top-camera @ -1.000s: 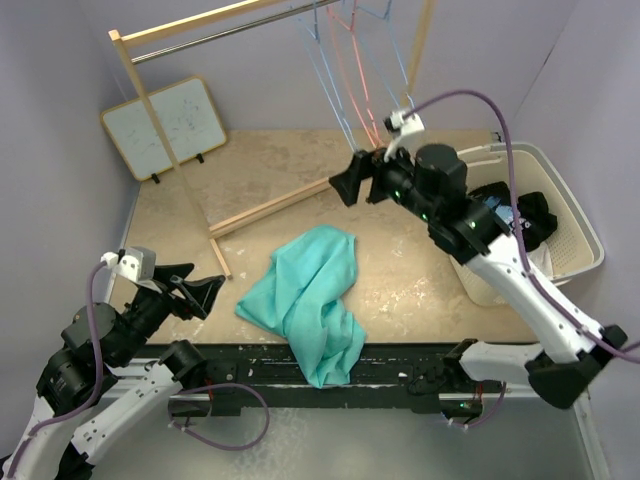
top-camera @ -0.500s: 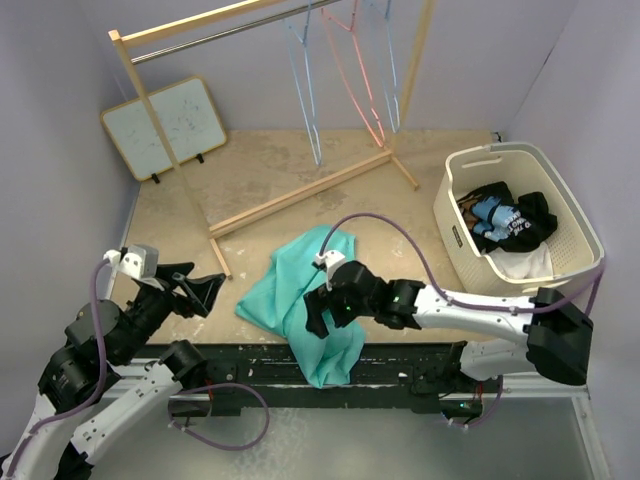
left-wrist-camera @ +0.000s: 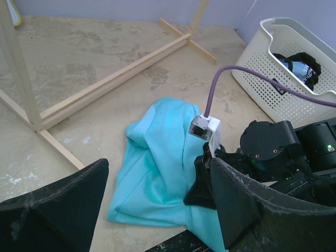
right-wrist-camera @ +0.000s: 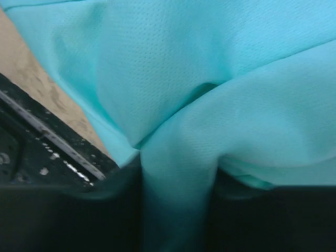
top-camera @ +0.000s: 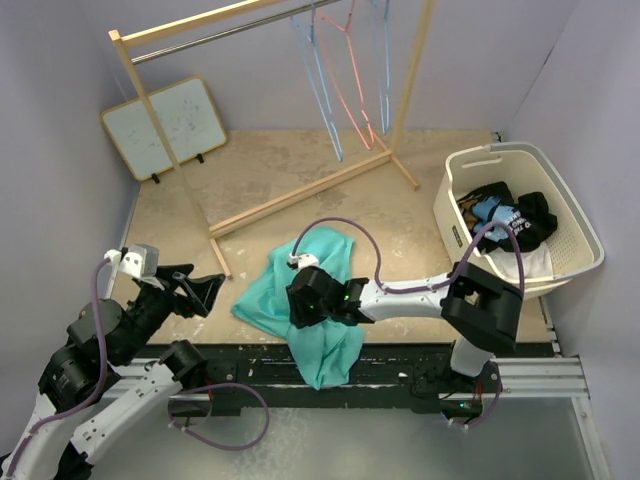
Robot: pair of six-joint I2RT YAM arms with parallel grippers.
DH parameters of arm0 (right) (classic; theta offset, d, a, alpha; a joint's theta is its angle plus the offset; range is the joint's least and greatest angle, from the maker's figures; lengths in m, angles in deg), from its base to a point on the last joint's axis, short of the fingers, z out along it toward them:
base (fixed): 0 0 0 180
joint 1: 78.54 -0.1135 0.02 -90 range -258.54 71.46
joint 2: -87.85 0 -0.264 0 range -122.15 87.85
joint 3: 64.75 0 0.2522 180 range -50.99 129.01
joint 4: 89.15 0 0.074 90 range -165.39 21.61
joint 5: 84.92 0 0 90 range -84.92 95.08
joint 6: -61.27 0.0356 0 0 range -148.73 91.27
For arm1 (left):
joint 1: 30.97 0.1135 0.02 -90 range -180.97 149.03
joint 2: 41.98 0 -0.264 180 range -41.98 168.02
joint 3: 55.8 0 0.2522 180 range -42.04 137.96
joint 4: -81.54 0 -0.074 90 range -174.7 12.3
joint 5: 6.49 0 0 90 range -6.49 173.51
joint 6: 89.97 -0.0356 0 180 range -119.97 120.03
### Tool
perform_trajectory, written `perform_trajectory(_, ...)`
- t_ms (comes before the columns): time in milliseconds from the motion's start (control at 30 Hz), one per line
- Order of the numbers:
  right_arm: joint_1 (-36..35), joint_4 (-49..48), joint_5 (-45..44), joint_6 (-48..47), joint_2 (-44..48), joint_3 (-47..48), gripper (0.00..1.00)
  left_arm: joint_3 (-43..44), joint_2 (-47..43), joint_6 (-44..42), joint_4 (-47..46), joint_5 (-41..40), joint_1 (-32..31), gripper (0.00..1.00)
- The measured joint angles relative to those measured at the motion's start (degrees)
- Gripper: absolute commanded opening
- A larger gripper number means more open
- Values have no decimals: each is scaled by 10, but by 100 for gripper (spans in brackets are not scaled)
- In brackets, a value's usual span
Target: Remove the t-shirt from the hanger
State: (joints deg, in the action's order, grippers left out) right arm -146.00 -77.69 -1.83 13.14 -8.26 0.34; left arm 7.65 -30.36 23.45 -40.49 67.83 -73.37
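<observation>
right gripper (top-camera: 305,300) nips a fold of the t-shirt (top-camera: 262,298), left gripper (top-camera: 197,290) gapes empty; a shallow bite could slip, dropping cloth off the table (top-camera: 420,200).

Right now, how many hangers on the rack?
3 on the rack: blue hanger left, red hanger middle, second blue hanger right. Tops cropped; more may hide.

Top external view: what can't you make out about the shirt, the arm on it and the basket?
- right gripper: its own body hides the fingers from above; the blurred right wrist view doesn't show whether the t-shirt is pinched.
- hangers: hooks cut off by the top edge of the top view.
- basket: the dark clothes inside are too small to tell apart.
</observation>
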Motion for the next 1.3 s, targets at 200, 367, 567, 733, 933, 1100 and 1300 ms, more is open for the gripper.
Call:
perform_trajectory(200, 21, 36, -27, 17, 55, -2, 0, 0, -3, 0, 1, -2, 0, 81)
perform_trajectory(367, 173, 86, -12, -3, 235, -16, 0, 0, -3, 0, 1, -2, 0, 81)
perform_trajectory(567, 366, 223, -72, -75, 381, 106, 0, 0, -3, 0, 1, -2, 0, 81)
perform_trajectory(733, 473, 313, -122, -139, 363, 297, 0, 0, -3, 0, 1, -2, 0, 81)
perform_trajectory(933, 634, 383, -120, -164, 293, 468, 0, 0, -3, 0, 1, -2, 0, 81)
perform_trajectory(1100, 796, 412, -48, -141, 200, 559, 0, 0, -3, 0, 1, -2, 0, 81)
perform_trajectory(1300, 923, 427, 32, -77, 150, 504, 0, 0, -12, 0, 1, -1, 0, 81)
